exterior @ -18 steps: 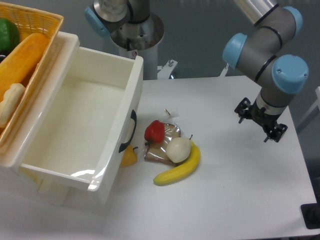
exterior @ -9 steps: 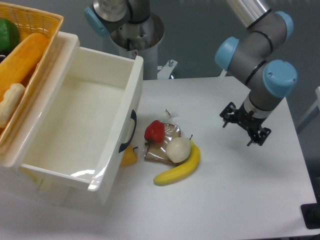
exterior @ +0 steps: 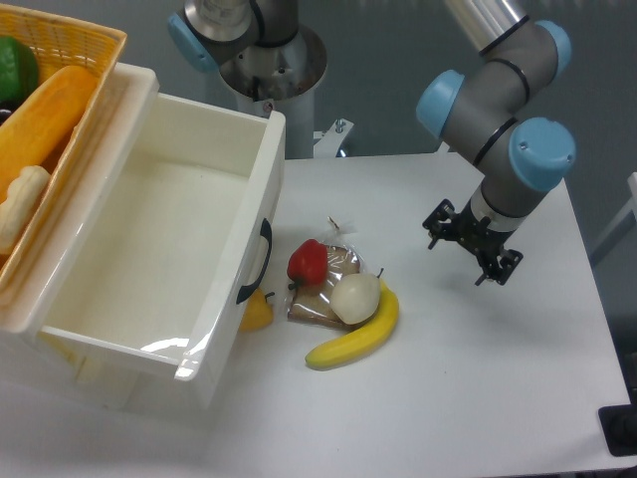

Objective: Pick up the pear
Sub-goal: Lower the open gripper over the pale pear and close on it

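I see one view, from the fixed camera looking down at the tabletop [exterior: 478,398].

My hand [exterior: 472,253] hangs in the air at the right of the middle of the frame. My fingers are spread apart and hold nothing. The pear [exterior: 355,298] is near the middle of the frame, a bit to the left of my hand and lower down. It is not touching my hand. So I think I am at the reaching step, and the grab is not yet done.

The pear sits in a tight little pile. It leans on the banana [exterior: 358,337], which curves under it and to its right. It also rests on a wrapped brown thing in a clear bag [exterior: 323,289]. The red fruit [exterior: 308,261] is just to its upper left. For my next move I think I must go left and down, with one finger on each side of the pear, and not bump the banana or the bag.

The big white drawer box [exterior: 261,189] fills the left half of the frame, and I see nothing inside it. A small yellow thing [exterior: 257,312] peeks out by its front. In the upper left corner a yellow basket [exterior: 75,35] holds a green thing [exterior: 16,70], an orange thing [exterior: 45,119] and a pale thing [exterior: 20,204].
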Controlling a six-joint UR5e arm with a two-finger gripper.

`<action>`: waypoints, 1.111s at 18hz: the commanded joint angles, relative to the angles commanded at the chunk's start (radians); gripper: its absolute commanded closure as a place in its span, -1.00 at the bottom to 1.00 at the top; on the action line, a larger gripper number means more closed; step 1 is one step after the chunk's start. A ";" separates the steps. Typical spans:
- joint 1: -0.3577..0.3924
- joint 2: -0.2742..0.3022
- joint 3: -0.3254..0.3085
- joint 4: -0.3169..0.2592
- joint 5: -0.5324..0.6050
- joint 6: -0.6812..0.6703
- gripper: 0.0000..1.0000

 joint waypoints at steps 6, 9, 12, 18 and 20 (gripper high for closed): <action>-0.068 0.000 -0.018 -0.020 -0.044 -0.100 -1.00; -0.083 0.003 -0.020 -0.061 -0.046 -0.101 -1.00; -0.091 0.005 -0.029 -0.090 -0.044 -0.101 -0.97; -0.085 0.023 -0.051 -0.097 -0.038 -0.092 -0.56; -0.083 0.023 -0.052 -0.107 -0.038 -0.089 -0.40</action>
